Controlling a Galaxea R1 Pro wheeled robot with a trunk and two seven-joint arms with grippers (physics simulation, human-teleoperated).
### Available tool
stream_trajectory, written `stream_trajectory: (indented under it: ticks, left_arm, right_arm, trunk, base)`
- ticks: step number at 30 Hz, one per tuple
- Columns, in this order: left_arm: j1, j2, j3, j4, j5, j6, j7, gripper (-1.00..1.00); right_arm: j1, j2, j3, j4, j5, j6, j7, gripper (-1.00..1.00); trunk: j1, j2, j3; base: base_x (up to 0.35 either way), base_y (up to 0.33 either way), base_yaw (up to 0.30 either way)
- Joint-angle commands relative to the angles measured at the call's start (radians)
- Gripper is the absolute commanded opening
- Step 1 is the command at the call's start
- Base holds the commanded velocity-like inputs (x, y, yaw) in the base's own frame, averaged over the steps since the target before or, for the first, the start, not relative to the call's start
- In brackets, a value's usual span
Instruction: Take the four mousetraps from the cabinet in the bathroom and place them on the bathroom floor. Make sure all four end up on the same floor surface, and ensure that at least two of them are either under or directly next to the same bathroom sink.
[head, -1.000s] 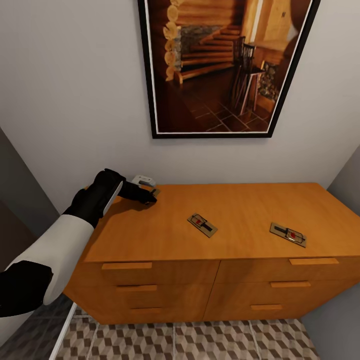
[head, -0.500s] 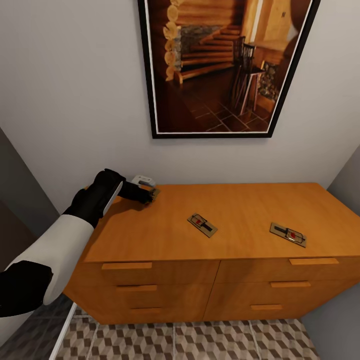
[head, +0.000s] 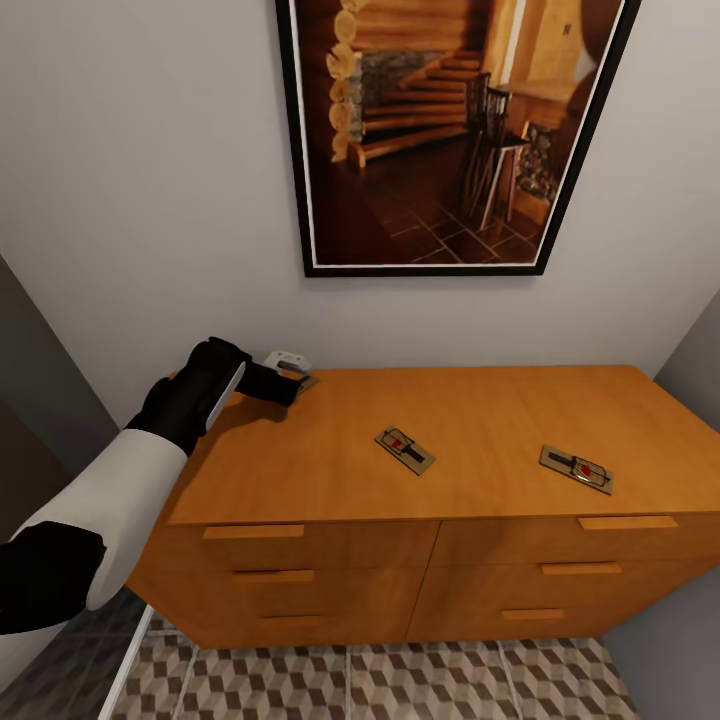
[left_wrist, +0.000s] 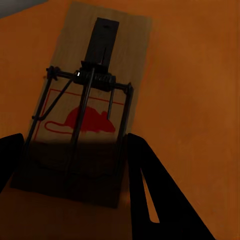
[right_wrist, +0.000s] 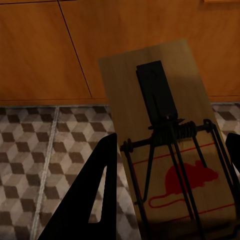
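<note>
The orange-brown cabinet (head: 480, 410) carries three mousetraps on its flat top. One mousetrap (head: 405, 450) lies near the middle and another mousetrap (head: 576, 469) lies toward the right. A third mousetrap (head: 306, 381) sits at the back left corner, where my left gripper (head: 290, 385) reaches it. In the left wrist view that mousetrap (left_wrist: 100, 65) lies between the two fingers of my left gripper (left_wrist: 75, 140), which press its long edges. My right gripper (right_wrist: 172, 145) is shut on a fourth mousetrap (right_wrist: 125, 100), held above the bathroom floor (right_wrist: 40, 165) in front of the drawer fronts.
A large framed picture (head: 450, 130) hangs on the wall behind the cabinet. Grey walls close in at the right (head: 690, 380) and the left (head: 40, 380). The cube-patterned floor (head: 380, 685) runs along the cabinet's front.
My left gripper has stayed in place while its fingers closed on the mousetrap. The other two mousetraps on top have not moved.
</note>
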Motion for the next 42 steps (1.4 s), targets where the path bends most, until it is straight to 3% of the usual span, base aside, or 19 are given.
stream_trajectory:
  ticks: [1,13,22,42]
  left_arm:
    - [0.000,0.001,-0.003,0.009,-0.021,0.000,-0.009,-1.00]
    - [0.000,0.001,0.001,0.005,-0.021,0.001,-0.009,-1.00]
    - [0.000,0.001,0.000,-0.081,-0.020,0.003,-0.009,-1.00]
    - [0.000,0.003,0.000,-0.084,-0.020,0.002,-0.009,-1.00]
  right_arm:
    - [0.000,0.000,0.007,0.001,-0.013,-0.003,0.009,-1.00]
    - [0.000,0.000,0.007,0.001,-0.013,-0.003,0.009,-1.00]
    - [0.000,0.000,0.007,0.001,-0.013,-0.003,0.009,-1.00]
    - [0.000,0.000,0.007,0.001,-0.013,-0.003,0.009,-1.00]
  trunk:
    - [0.000,0.000,-0.001]
    - [0.000,0.000,-0.001]
    - [0.000,0.000,-0.001]
    - [0.000,0.000,-0.001]
  base:
    - [0.000,0.000,0.000]
    - [0.000,0.000,0.000]
    - [0.000,0.000,0.000]
    - [-0.027,0.000,0.000]
